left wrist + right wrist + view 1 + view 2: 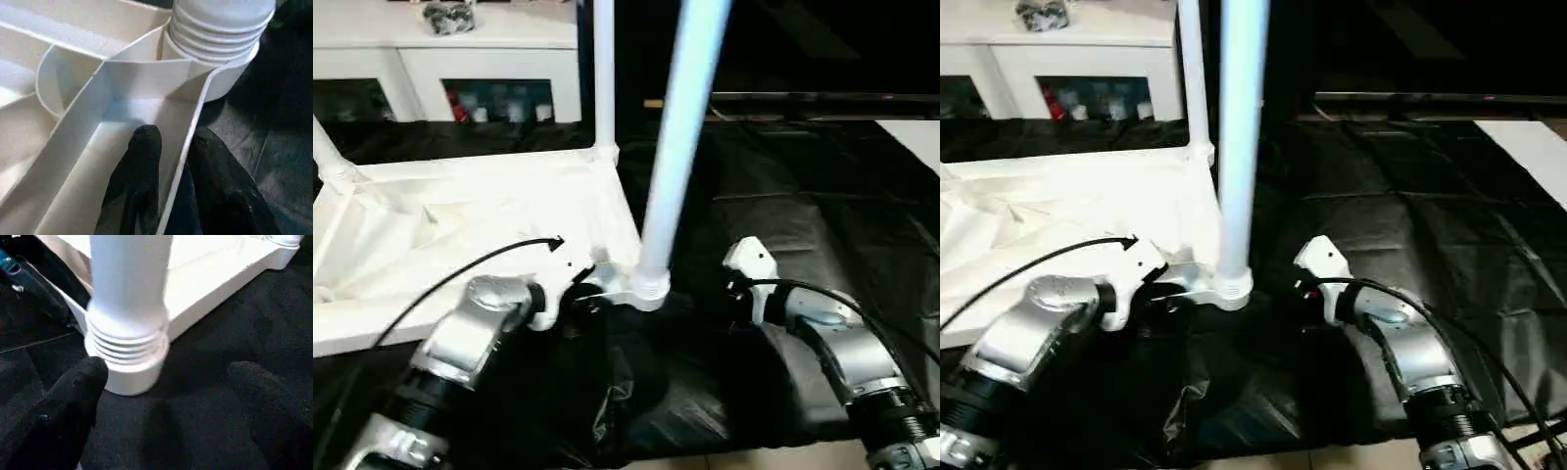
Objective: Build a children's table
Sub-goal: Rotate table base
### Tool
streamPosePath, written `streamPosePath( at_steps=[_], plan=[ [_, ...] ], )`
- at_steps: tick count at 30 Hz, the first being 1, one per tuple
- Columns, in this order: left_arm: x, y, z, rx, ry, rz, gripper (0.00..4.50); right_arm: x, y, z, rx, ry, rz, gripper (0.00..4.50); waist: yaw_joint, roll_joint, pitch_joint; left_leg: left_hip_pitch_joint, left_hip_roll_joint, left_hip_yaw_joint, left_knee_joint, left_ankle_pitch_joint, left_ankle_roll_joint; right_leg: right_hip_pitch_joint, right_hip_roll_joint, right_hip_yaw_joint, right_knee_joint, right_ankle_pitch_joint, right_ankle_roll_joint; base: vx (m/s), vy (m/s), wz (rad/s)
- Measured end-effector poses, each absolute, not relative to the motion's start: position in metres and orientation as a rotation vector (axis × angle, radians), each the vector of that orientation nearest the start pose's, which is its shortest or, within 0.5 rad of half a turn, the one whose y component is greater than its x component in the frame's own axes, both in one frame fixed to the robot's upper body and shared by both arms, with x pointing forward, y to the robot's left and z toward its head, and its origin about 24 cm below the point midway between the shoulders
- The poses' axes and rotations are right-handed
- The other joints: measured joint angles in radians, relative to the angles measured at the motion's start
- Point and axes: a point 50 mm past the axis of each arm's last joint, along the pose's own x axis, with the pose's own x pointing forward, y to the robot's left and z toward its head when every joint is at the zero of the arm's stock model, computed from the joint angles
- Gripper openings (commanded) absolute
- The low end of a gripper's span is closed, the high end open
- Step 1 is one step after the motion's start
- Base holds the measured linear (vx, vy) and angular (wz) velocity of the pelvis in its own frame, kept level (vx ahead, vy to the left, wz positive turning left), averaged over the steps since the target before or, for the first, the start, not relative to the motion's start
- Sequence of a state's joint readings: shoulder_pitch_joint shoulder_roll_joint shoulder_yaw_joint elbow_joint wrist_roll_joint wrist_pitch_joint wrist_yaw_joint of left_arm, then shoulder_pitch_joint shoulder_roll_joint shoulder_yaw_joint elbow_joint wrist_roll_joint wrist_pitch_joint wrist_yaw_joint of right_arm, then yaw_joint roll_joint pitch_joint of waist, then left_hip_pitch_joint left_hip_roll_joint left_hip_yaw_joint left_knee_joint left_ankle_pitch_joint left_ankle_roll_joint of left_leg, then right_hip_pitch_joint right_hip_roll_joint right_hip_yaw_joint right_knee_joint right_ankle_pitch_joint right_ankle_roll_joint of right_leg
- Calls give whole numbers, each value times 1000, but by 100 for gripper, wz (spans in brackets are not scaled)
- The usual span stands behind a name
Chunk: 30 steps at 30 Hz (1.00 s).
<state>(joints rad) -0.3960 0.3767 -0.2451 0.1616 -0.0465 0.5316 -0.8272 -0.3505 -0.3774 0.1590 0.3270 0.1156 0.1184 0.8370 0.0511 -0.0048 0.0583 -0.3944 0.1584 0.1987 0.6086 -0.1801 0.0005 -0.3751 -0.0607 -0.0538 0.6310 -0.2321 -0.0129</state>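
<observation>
We see the white plastic rectangular tabletop [460,225] lying ribbed underside up on the black-draped desk [803,215], with a long white tubular leg [680,147] standing threaded in the round corner socket [215,73] nearest the robot and a second white leg [604,78] upright at the next corner behind it. The left gripper [171,161] is pinched on the tabletop's thin rim wall just beside that socket, one finger [139,161] inside, the other outside. The right gripper [166,391] stands wide apart and holds nothing, near the socket on its other side. We judge the plastic light, stiff and smooth; the rim suits bracing, the leg's lower shaft suits turning. The sockets act as the containers: three visibly hold legs.
</observation>
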Motion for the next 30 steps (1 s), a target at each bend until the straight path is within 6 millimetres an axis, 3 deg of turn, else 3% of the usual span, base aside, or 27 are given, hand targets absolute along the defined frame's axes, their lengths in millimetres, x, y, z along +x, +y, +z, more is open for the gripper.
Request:
streamPosePath(
  at_steps=[4, 5, 11, 13, 15, 18, 20, 27, 30],
  plan=[
    [295, 133, 54, 243, 476, -946, 161, 297, -155, 47, -241, 253, 924, 450, 10, 0, 0, 0, 0, 0, 0, 0, -1, 0, 0, 0, 0, 0, 0, 0, 0, 0],
    [296, 133, 55, 248, 468, -949, 186, 297, -155, 46, -241, 254, 923, 450, 11, 0, 0, 0, 0, 0, 0, -1, -2, 0, 0, 0, 1, 0, 0, 0, 0, 0],
    [296, 137, 59, 288, 431, -965, 208, 297, -155, 46, -241, 254, 923, 450, 13, 1, 0, 0, 0, 0, 1, -2, -5, 1, 0, 0, 1, 1, 0, 0, 0, 0],
    [296, 138, 60, 298, 425, -989, 208, 296, -155, 48, -246, 247, 924, 450, 12, 5, 0, 0, 0, 0, 2, -2, -5, 1, 0, 0, 0, 2, 0, 0, 0, 0],
    [295, 140, 62, 318, 410, -1014, 208, 294, -156, 50, -253, 242, 924, 450, 12, 18, -1, 0, 0, 0, 2, -2, -5, 2, 0, 0, 0, 2, -1, 0, 0, 0],
    [295, 139, 63, 327, 390, -1033, 208, 290, -159, 48, -256, 258, 922, 450, 11, 29, 0, 1, 0, 0, 2, -2, -5, 2, 0, 0, 0, 3, 0, 0, 0, 0],
    [294, 137, 63, 300, 385, -1064, 240, 288, -161, 50, -268, 259, 924, 450, 10, 33, 0, 1, 0, 0, 2, -2, -5, 2, 0, 0, 0, 3, 0, 0, 0, 0],
    [301, 140, 81, 325, 353, -1134, 265, 290, -159, 60, -256, 247, 947, 450, 2, 35, 1, 2, 1, 0, 2, -2, -5, 2, 0, 0, 1, 4, -1, 0, 0, 0],
    [302, 147, 75, 312, 383, -1124, 265, 290, -154, 64, -243, 229, 953, 450, 2, 32, 3, 2, 1, 0, 1, -2, -5, 1, 0, 0, 1, 4, -1, 0, 0, 0]
  ],
)
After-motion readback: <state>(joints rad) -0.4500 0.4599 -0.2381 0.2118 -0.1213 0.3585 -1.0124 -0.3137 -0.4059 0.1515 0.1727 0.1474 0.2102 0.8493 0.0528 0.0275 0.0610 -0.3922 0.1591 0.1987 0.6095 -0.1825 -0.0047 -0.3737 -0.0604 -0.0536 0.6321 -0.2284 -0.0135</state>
